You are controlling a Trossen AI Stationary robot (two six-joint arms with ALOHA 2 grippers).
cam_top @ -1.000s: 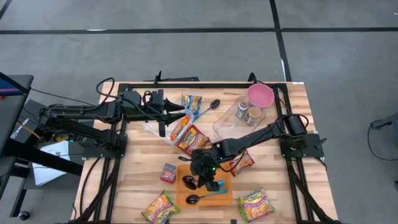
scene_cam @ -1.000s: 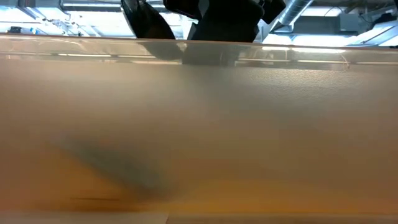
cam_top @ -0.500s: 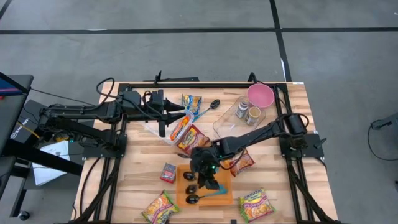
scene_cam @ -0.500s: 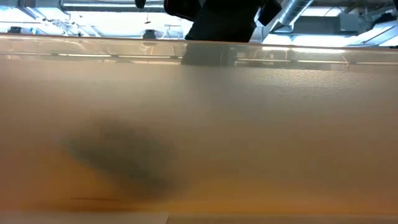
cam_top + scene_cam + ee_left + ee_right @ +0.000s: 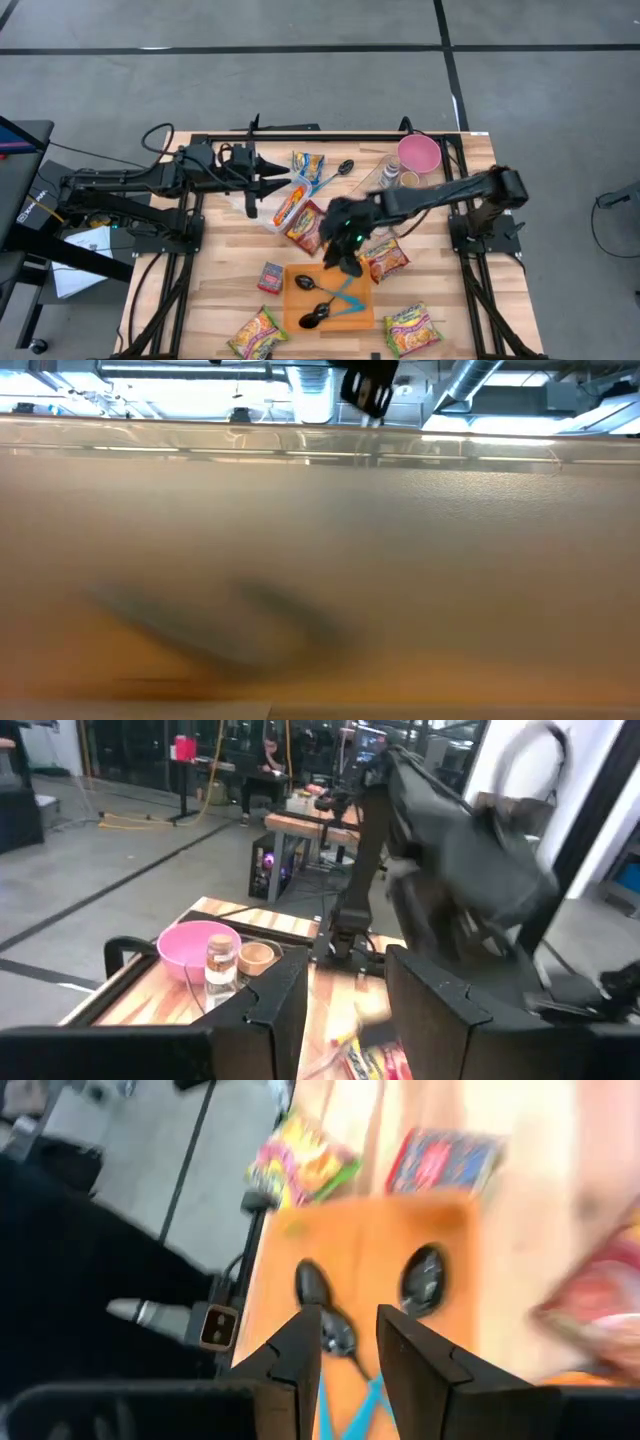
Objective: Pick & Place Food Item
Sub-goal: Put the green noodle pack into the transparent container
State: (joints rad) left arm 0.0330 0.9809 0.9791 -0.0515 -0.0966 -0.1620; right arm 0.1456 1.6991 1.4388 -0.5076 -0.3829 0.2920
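An orange board lies near the table's front edge. On it are dark spoons with blue handles. My right gripper hangs open above the board's far edge, slanting down with nothing between its fingers. Noodle packets lie around it: one just right of the gripper, one just left of it, and two at the front. A small red packet lies left of the board. My left gripper waits open and level at the far left.
A clear tub with jars and a pink bowl stand at the far right. A white tray with a packet and another packet lie near my left gripper. The low view is almost wholly blocked by a blurred tan surface.
My right gripper has risen from the orange board and drawn back toward the table's far side, tipping up a little. A second blue handle now shows on the board where the gripper stood. My left arm has kept almost still.
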